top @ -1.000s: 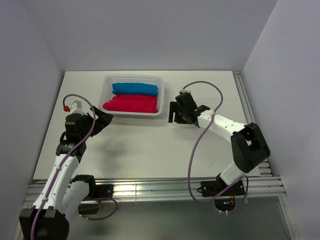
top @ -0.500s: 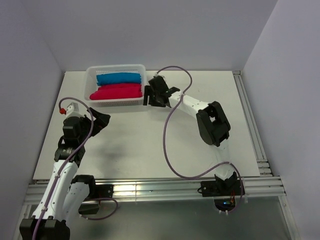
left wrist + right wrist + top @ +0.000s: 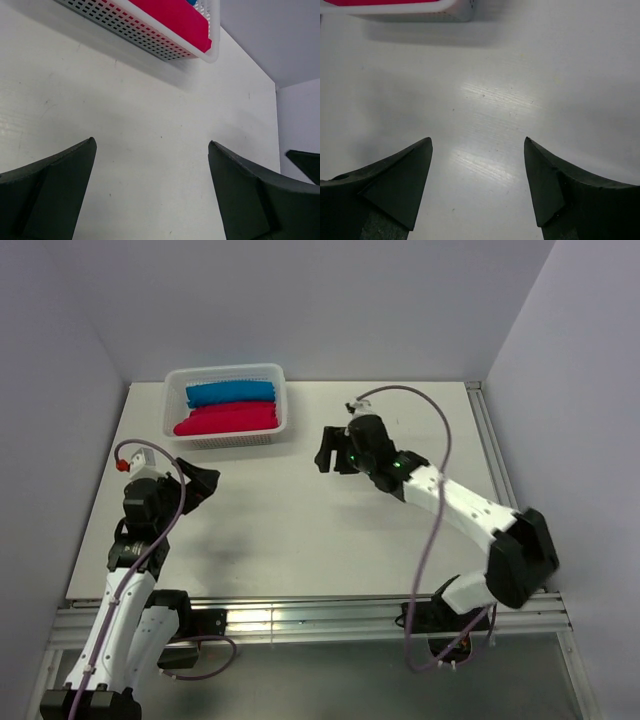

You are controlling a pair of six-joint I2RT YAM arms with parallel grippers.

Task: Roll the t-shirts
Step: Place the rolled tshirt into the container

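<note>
The top view looks down from high behind the near edge over the whole worktop (image 3: pixel 300 530). Both wrist views sit close above it, looking forward past the left hand (image 3: pixel 152 145) and the right hand (image 3: pixel 477 140). All 3 share the basket (image 3: pixel 230 440).

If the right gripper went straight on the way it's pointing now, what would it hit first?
Probably the bare table: the right gripper is open and angled down at it. The white basket sits farther on, left of that line.

Two t-shirts (image 3: pixel 226 418) — one basket (image 3: pixel 230 440)
</note>
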